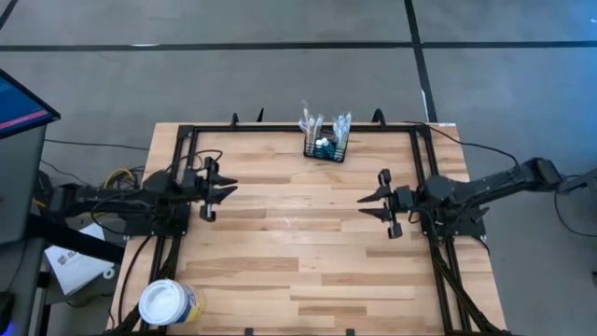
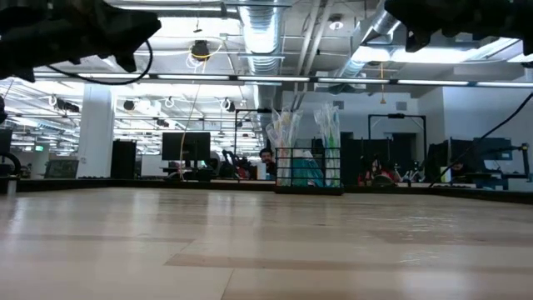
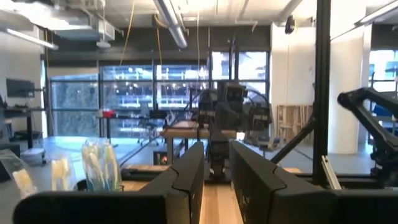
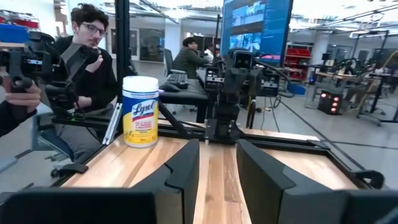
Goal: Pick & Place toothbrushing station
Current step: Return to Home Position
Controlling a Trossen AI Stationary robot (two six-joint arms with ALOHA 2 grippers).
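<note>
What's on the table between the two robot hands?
Nothing: the high view shows only bare wooden table between the left gripper and the right gripper. The mesh caddy stands at the far edge.

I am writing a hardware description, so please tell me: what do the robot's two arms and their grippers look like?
The left arm and right arm are black, jointed segments with black cables trailing behind. The left gripper and right gripper each have two dark, angular fingers.

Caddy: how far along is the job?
Done: brushes stand in the caddy at the far edge of the table. In hand: nothing; left gripper and right gripper hang open and empty, one at each side. Left: apparently only the return home.
</note>
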